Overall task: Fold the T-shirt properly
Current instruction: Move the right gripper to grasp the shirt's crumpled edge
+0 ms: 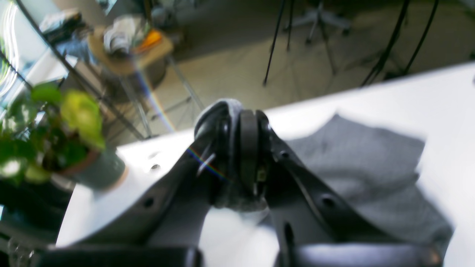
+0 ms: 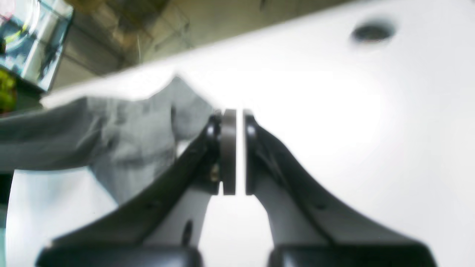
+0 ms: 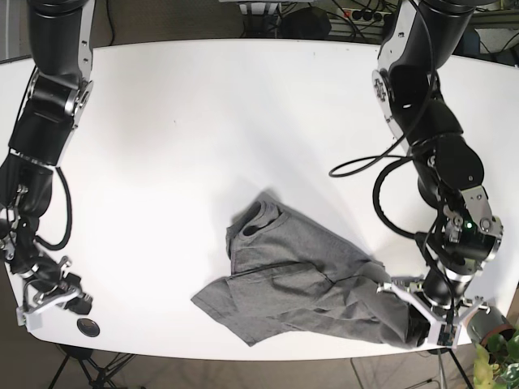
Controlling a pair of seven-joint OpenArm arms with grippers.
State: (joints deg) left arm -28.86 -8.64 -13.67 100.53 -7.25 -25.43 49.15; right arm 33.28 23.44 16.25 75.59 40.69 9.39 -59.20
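Observation:
A grey T-shirt lies crumpled on the white table, collar towards the middle and its lower part drawn out to the front right. My left gripper is at the shirt's front right corner. In the left wrist view it is shut on a bunch of the grey cloth, and the rest of the shirt spreads behind it. My right gripper hovers at the table's front left corner, far from the shirt. In the right wrist view it holds nothing, with only a thin slit between the pads, and the shirt lies off to the left.
A potted plant stands just off the table's front right corner, close to the left arm, and it also shows in the left wrist view. A dark hole sits in the table beside the right gripper. A black cable loops from the left arm.

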